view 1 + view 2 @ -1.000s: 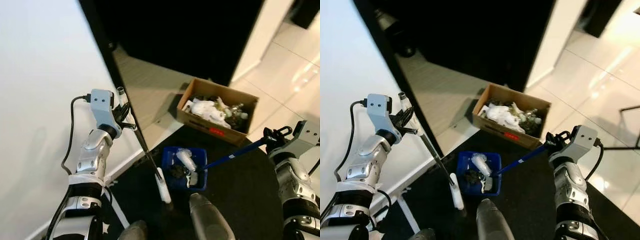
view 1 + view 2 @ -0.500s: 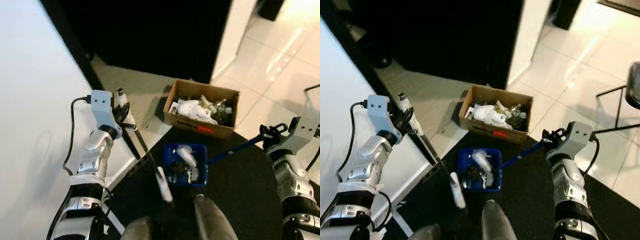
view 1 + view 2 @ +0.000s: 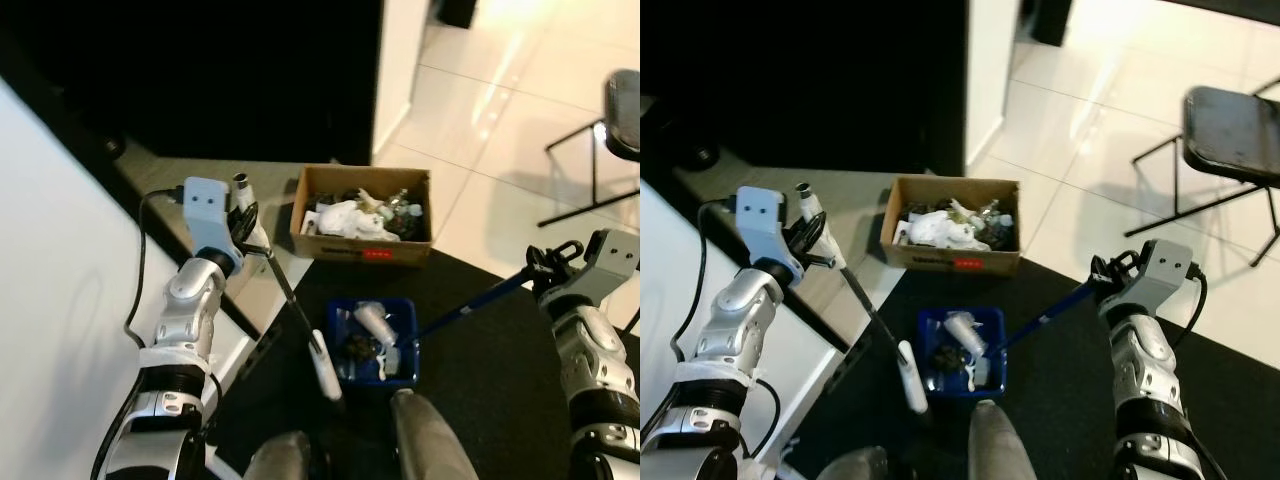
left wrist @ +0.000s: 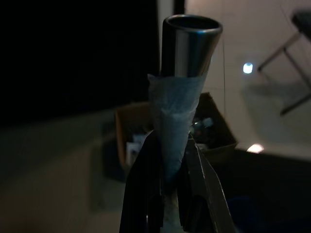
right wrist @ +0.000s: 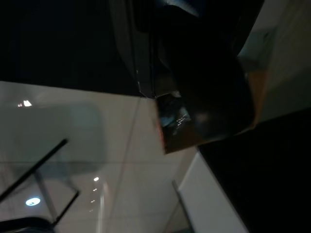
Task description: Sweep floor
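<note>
Nearly finished, carrying sweepings in the dustpan.

Clamping broom (image 3: pixel 292 305) in left gripper (image 3: pixel 247 232), dustpan handle (image 3: pixel 470 309) in right gripper (image 3: pixel 545 272); holding loaded blue dustpan (image 3: pixel 372 341) lower centre (litter collected), tipping into cardboard box (image 3: pixel 362 217) remaining, judging by layout.

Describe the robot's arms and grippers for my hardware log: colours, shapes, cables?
Both arms are silver, jointed segments with black bands. Each wrist carries a pale grey, boxy camera block. The left gripper and right gripper have long black fingers. A black cable loops from each wrist block.
</note>
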Motion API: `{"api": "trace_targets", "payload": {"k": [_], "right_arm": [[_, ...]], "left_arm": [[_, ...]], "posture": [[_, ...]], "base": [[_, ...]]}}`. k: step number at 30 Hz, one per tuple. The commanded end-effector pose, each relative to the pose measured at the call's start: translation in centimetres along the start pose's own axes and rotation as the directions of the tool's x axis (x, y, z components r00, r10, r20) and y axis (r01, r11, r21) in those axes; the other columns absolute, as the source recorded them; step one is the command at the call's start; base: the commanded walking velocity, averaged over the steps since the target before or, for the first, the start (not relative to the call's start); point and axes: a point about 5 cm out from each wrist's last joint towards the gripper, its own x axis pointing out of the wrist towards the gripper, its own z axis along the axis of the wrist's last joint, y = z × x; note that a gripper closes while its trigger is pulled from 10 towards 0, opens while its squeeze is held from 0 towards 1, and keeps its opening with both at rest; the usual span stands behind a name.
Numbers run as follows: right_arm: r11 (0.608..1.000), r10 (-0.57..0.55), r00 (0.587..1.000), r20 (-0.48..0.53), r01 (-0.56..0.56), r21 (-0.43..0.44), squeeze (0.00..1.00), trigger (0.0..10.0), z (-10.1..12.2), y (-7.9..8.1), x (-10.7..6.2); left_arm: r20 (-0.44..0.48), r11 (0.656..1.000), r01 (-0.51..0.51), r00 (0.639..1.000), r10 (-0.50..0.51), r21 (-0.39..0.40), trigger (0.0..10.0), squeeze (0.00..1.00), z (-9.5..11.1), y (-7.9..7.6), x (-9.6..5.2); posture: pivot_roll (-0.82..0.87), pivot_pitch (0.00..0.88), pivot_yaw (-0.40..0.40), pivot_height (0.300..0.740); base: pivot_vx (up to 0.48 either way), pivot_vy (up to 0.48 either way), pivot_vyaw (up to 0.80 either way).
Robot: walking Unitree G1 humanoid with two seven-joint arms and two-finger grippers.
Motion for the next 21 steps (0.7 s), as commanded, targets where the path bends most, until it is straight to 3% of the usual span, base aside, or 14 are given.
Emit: {"api": "trace_targets", "payload": {"k": [1,5,10,13,16,17,18,21], "right_arm": [[1.000,-0.004,0.999,0.040,0.003,0.018,0.00,10.0,0.7,-0.2,0.0],[1.000,0.004,1.000,0.023,-0.003,-0.017,0.00,10.0,0.7,-1.1,-0.5],[0.999,-0.019,1.000,0.019,0.020,-0.048,0.00,10.0,1.3,-2.8,-1.2],[0.998,-0.022,0.999,0.030,0.023,-0.054,0.00,10.0,1.8,-3.0,-1.1],[0.998,-0.022,0.999,0.042,0.025,-0.053,0.00,10.0,2.3,-2.9,-0.9],[0.998,-0.017,0.999,0.050,0.019,-0.052,0.00,10.0,2.5,-2.8,-0.7],[0.998,-0.010,0.998,0.054,0.013,-0.061,0.00,10.0,2.7,-2.6,-0.5],[0.998,0.004,0.998,0.056,-0.001,-0.061,0.00,10.0,2.8,-2.2,-0.2]], "left_arm": [[0.028,0.995,-0.038,0.999,0.035,0.095,10.0,0.00,0.5,1.4,-0.4],[0.065,0.989,-0.049,0.997,0.040,0.141,10.0,0.00,1.0,1.8,-0.4],[0.102,0.989,-0.070,0.993,0.057,0.127,10.0,0.00,1.1,2.0,-0.6],[0.094,0.991,-0.060,0.994,0.049,0.120,10.0,0.00,0.6,1.6,-0.8],[0.078,0.995,-0.073,0.995,0.068,0.063,10.0,0.00,0.1,1.5,-0.8],[0.065,0.995,-0.097,0.993,0.096,0.000,10.0,0.00,-0.3,1.4,-0.8],[0.048,0.992,-0.117,0.992,0.119,-0.050,10.0,0.00,-0.6,1.4,-0.9],[0.015,0.984,-0.149,0.988,0.151,-0.097,10.0,0.00,-1.2,1.3,-0.9]], "posture": [[0.00,0.036,0.059,0.740],[0.00,0.034,0.055,0.740],[-0.01,0.037,0.054,0.740],[-0.02,0.041,0.051,0.740],[-0.02,0.041,0.048,0.740],[-0.02,0.042,0.047,0.740],[-0.02,0.042,0.046,0.740],[-0.02,0.042,0.043,0.740]], "base": [[0.000,0.000,-0.79],[0.000,0.000,-0.79],[0.000,0.000,-0.79],[0.000,0.000,-0.79],[0.000,0.000,-0.79],[0.000,0.000,-0.78],[0.000,0.000,0.00],[0.000,0.000,0.00]]}}
